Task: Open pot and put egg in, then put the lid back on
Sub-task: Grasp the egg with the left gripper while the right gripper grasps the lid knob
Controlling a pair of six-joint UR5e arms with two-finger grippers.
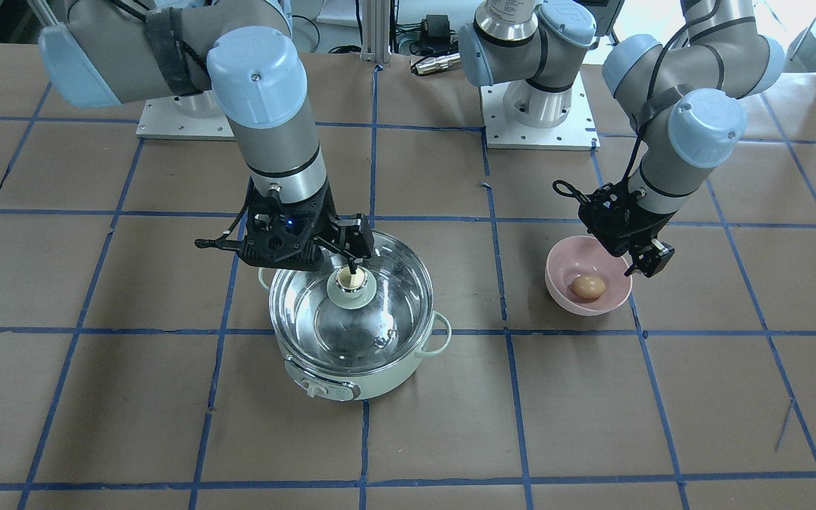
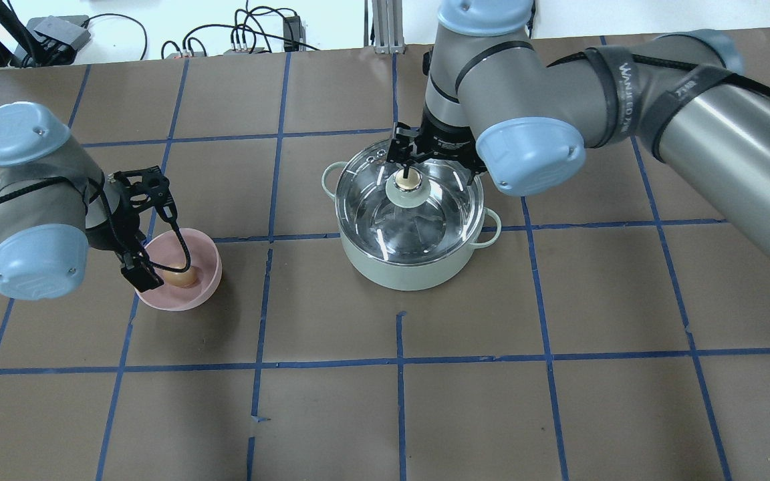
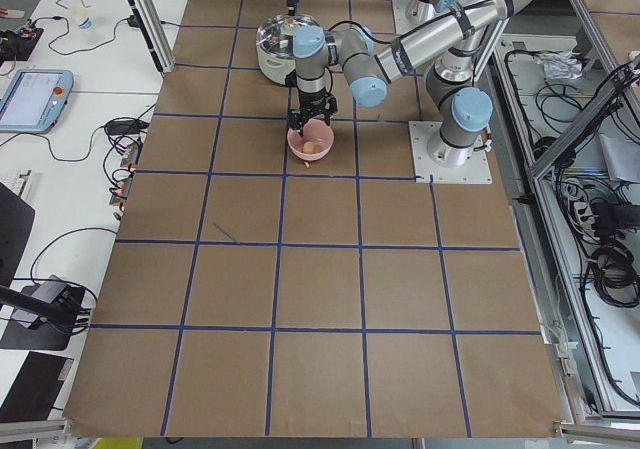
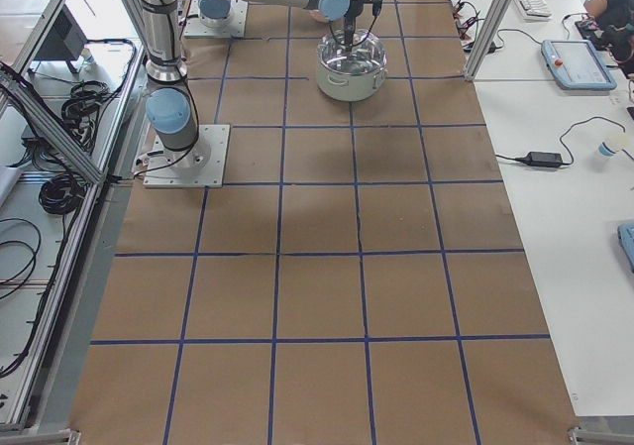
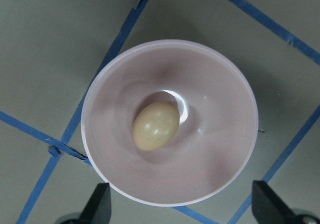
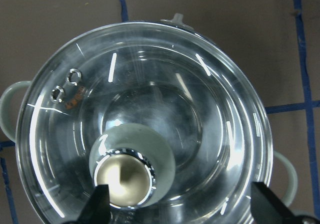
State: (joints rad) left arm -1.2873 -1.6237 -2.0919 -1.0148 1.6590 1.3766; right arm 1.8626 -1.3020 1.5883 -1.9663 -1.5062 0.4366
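Note:
The mint-green pot (image 1: 380, 375) stands mid-table with the clear glass lid (image 1: 397, 297) on it. My right gripper (image 1: 351, 263) hangs open just over the lid's beige knob (image 1: 351, 280). In the right wrist view its fingertips (image 6: 100, 204) stand wide apart, and the knob (image 6: 122, 179) lies near one of them. The light-brown egg (image 1: 587, 286) lies in a pink bowl (image 1: 565, 301). My left gripper (image 1: 645, 263) is open and empty above the bowl's rim. The left wrist view shows the egg (image 5: 155, 125) in the bowl (image 5: 220, 134) between the spread fingers.
The brown table (image 2: 398, 401) carries a blue tape grid. Pot (image 2: 412, 274) and bowl (image 2: 210, 264) stand about one grid square apart. The arm bases (image 1: 542, 106) sit at the robot's edge, with cables behind them.

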